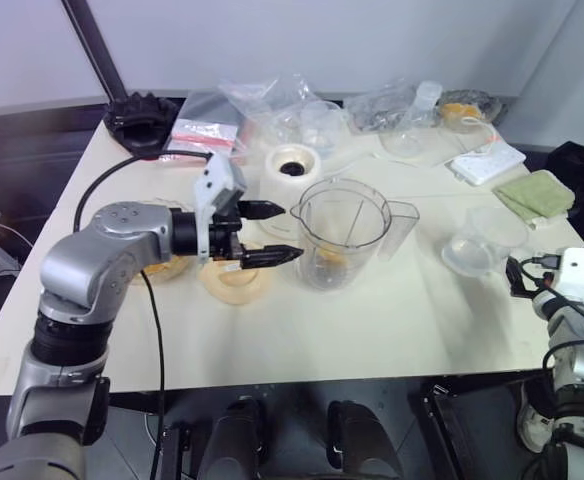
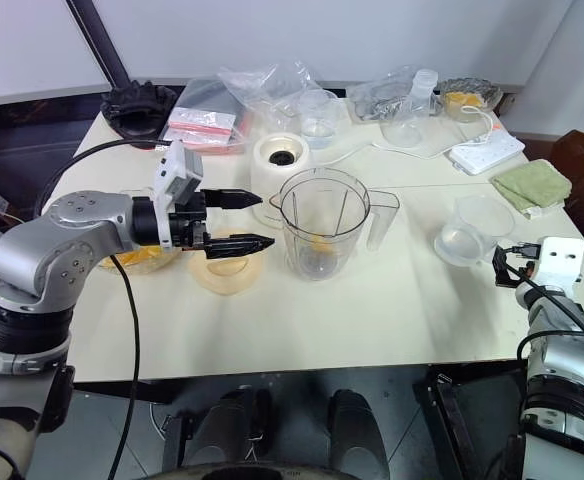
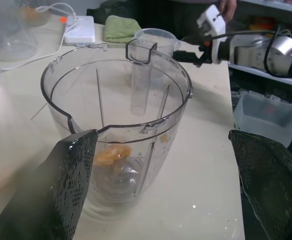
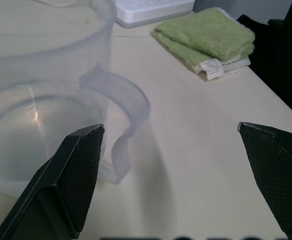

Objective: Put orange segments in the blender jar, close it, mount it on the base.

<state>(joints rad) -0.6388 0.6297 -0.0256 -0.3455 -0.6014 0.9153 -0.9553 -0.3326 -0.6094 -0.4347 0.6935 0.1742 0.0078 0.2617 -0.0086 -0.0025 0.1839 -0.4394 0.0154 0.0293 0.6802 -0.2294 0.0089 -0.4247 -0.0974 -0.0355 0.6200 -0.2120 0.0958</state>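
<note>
Table | blender jar upright | orange segments inside

The blender jar, just ahead of the left end effector, is clear, smooth plastic with a glossy sheen; the orange segments at its bottom look wet and glossy. That end effector's fingers are matt black with a fine dimpled, grid-like texture. Beyond it, the base is smooth cream-white plastic. The worktop is a pale, matt, smooth surface. Close in front of the right end effector stands a squat container of cloudy clear plastic, and farther ahead lies a green cloth, soft and nubbly like terry.
</note>
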